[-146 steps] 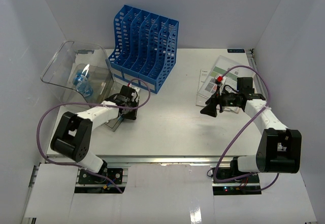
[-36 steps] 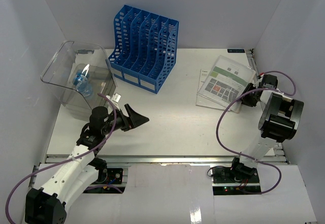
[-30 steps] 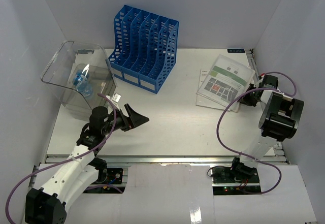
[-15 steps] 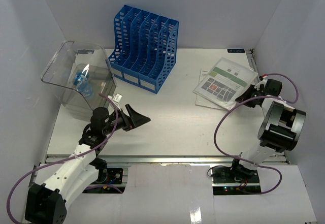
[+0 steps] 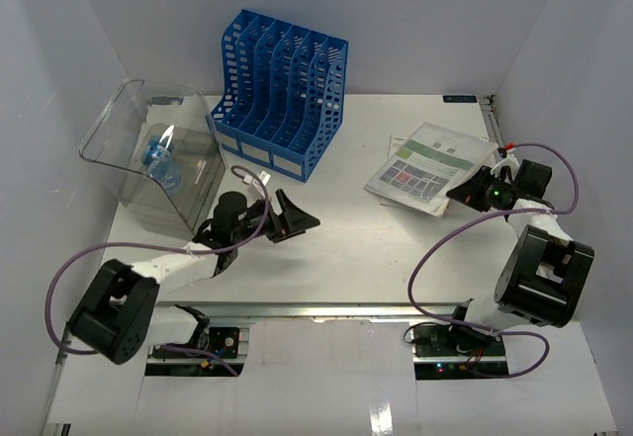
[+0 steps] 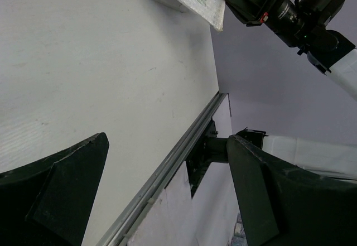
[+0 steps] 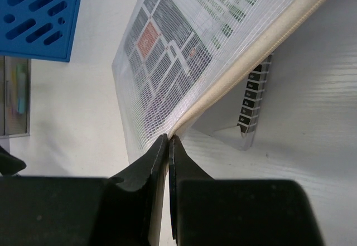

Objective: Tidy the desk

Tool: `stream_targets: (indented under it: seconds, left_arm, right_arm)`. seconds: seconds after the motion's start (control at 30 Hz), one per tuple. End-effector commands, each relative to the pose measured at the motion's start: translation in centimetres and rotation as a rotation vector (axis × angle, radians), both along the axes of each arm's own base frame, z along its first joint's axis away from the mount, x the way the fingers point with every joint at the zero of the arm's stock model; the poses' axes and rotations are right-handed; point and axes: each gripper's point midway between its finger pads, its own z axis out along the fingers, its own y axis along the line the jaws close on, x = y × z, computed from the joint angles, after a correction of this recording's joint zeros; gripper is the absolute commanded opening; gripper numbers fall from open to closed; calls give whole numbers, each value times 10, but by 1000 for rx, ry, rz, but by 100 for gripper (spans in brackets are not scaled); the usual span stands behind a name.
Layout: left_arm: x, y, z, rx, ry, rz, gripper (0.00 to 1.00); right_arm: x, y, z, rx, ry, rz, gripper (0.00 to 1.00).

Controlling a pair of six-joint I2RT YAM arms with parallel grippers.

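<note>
Your right claw (image 7: 168,140) is pinched tight on the corner of the mesh pouch (image 5: 427,157). It holds that edge up off the paper (image 7: 228,124) under it. Your left claw (image 5: 295,221) is wide open and holds nothing. It hangs over the middle of the tabletop (image 5: 366,248), which lies under everything in the white box. I think you are only partway. The pouch and paper are on the right side, well apart from the blue rack (image 5: 279,90), and its slots look empty. The clear bin (image 5: 148,154) already has something blue in it.
</note>
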Motion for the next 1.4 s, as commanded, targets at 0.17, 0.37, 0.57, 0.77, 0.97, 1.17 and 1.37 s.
stream_targets:
  seconds: [0.17,0.37,0.57,0.77,0.97,1.17,1.37]
  left_arm:
    - [43,-74,11,-26,-51,-72,98]
    - [58,-104,-1,-14,-11,-119,98]
    - [76,-122,-7,59,19,-173,98]
    - [61,-124,-1,63,11,-186,98]
    - [28,-149,12,242,-300,-297,98]
    - [21,-145,25,455,-803,-257,98]
    - [42,-139,39,559,-1035,-176,98]
  right_arm:
    - [-27,25,28,37,-72,165,8]
    - [-36,27,46,-48,-167,229,8]
    - [-42,31,64,-87,-241,274,8]
    - [-38,36,85,-75,-293,282,8]
    - [-31,49,96,-54,-294,300,8]
    - [-29,71,113,-68,-319,336,8]
    - [-31,91,120,-79,-327,372,8]
